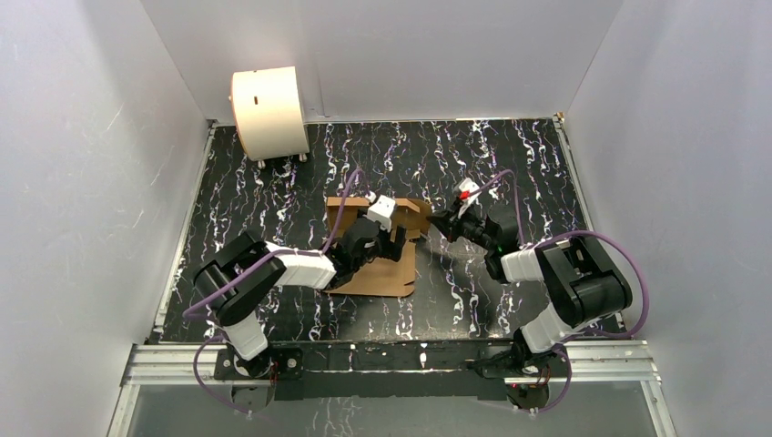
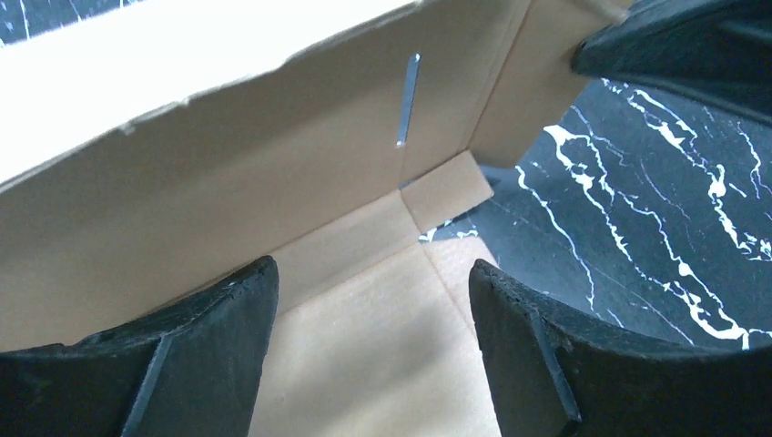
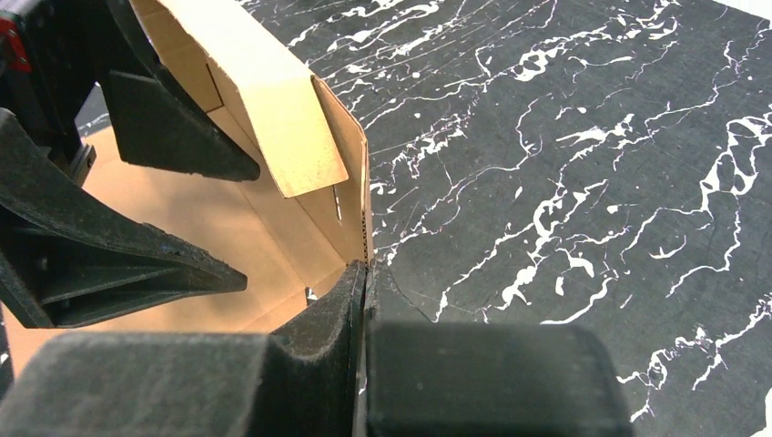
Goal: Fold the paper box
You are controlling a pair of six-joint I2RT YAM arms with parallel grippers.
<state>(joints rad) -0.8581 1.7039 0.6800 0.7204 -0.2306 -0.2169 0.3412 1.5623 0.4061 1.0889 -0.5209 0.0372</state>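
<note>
paper box (image 1: 382,273): one | right end effector (image 3: 366,278) pinches its wall | drum (image 1: 269,111): one

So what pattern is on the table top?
The table top is black with white marble-like veins, clearest in the right wrist view.

Overhead, the left arm (image 1: 314,267) hides much of the paper box (image 1: 380,279).

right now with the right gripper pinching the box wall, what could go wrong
The right gripper is shut on only the thin wall edge of the paper box, so it may slip off or crease the cardboard.
The open left gripper sits inside the box; folding that wall inward could hit it.
</note>
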